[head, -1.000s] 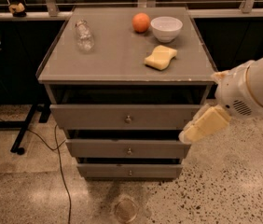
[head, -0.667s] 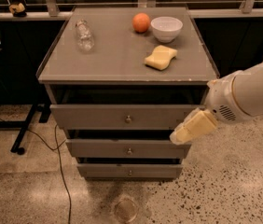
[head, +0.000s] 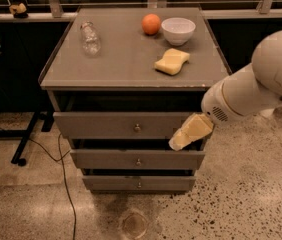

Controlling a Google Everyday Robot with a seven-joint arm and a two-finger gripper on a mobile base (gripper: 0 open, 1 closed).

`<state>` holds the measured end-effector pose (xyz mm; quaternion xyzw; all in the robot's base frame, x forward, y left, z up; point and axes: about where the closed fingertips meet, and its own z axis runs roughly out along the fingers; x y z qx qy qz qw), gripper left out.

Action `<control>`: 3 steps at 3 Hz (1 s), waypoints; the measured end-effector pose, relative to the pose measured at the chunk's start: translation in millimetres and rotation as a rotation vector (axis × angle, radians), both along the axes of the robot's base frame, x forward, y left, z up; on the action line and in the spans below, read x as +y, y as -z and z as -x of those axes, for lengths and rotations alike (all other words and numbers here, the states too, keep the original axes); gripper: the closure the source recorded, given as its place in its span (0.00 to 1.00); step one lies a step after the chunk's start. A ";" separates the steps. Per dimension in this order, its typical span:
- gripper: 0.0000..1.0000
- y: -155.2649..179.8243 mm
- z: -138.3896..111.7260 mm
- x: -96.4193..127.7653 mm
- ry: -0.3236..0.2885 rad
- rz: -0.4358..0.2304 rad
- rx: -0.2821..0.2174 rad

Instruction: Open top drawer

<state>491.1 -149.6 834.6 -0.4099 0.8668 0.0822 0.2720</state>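
Note:
The top drawer point(head: 106, 125) is the uppermost of three grey drawers in a grey cabinet, with a small round metal knob point(head: 137, 128) at its centre. A dark gap runs between its front and the cabinet top. My gripper point(head: 182, 140), cream-coloured at the end of a white arm point(head: 251, 91), hangs in front of the drawer's lower right corner. It is to the right of the knob and does not touch it. It holds nothing that I can see.
On the cabinet top point(head: 126, 64) lie a clear bottle point(head: 90, 38), an orange point(head: 151, 24), a white bowl point(head: 178, 30) and a yellow sponge point(head: 171, 61). Two narrower drawers point(head: 106, 159) sit below. A black cable point(head: 63, 169) and a black stand foot point(head: 23, 146) are on the floor at left.
My gripper has moved left and slightly down, from beside the cabinet's right edge to in front of the top drawer's right part. The drawers have not moved.

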 end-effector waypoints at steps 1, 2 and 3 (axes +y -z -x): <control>0.00 -2.6 2.4 0.8 -0.011 0.005 0.002; 0.00 5.1 11.7 -4.1 0.098 -0.042 -0.018; 0.00 33.9 21.9 -10.7 0.250 -0.078 -0.040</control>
